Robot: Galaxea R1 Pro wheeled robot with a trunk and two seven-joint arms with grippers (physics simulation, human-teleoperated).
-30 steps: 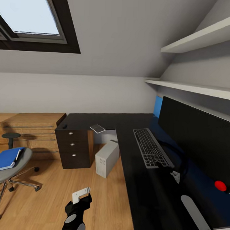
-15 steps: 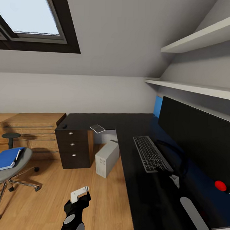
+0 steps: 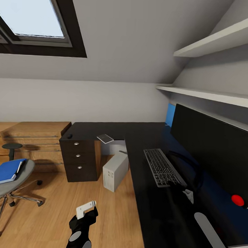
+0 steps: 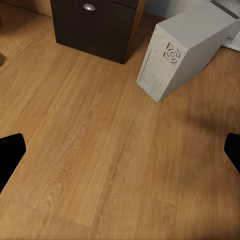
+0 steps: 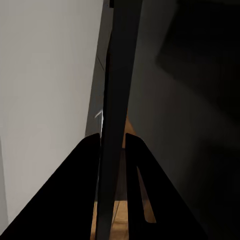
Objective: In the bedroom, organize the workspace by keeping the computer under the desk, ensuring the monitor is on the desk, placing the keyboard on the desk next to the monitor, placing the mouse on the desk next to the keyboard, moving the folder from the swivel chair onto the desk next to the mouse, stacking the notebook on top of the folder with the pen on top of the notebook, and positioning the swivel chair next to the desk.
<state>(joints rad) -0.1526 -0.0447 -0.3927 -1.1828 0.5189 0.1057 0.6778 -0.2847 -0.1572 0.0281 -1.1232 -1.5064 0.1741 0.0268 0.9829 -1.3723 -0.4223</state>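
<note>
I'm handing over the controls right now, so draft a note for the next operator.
Left claw: open, above the wooden floor.
Right claw: shut on the slim silver-grey keyboard, lying on the glossy black desk beside the wide black monitor.
Light grey computer tower stands on the floor at the desk's edge.
Left to do: bright blue folder sits on the grey swivel chair; everything after it.

walls: plain grey, sloping ceiling above.
window: dark-framed skylight [image 3: 32, 22], pale daylight.
floor: light wood planks [image 3: 45, 221].
shelves: two white wall shelves [image 3: 211, 95], stacked.
chest: wooden chest of drawers [image 3: 34, 138] against the far wall.
</note>
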